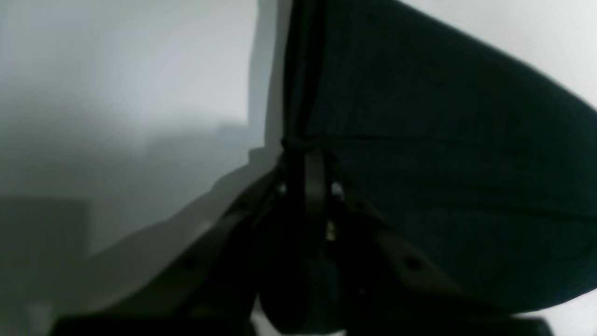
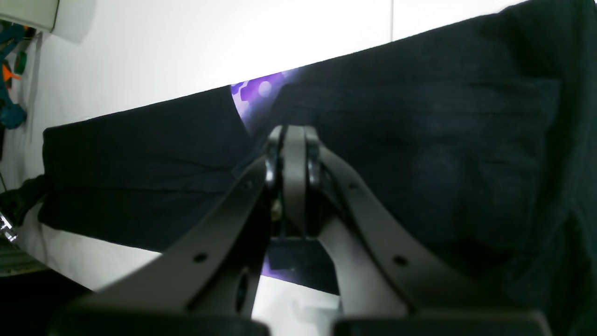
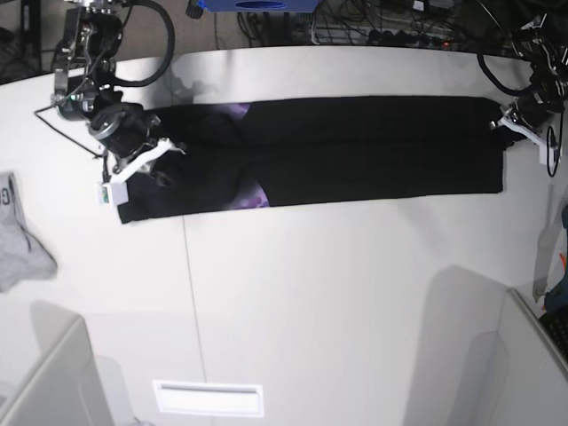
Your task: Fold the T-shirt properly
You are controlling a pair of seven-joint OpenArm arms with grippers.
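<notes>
Large black cotton T-shirt [image 3: 355,146] with purple print, folded into a long strip across upper centre of white tabletop [image 3: 311,293]. Left tool [image 3: 508,122] at upper right, pinching strip's end. Right tool [image 3: 151,155] at upper left, pressed together above T-shirt fabric.

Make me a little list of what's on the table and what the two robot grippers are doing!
T-shirt: black, folded into a long strip across the table, bits of purple print showing
left gripper: shut on the T-shirt's end
right gripper: shut above the T-shirt's other end
grey cloth: crumpled at the table edge, away from the T-shirt
table: white
</notes>
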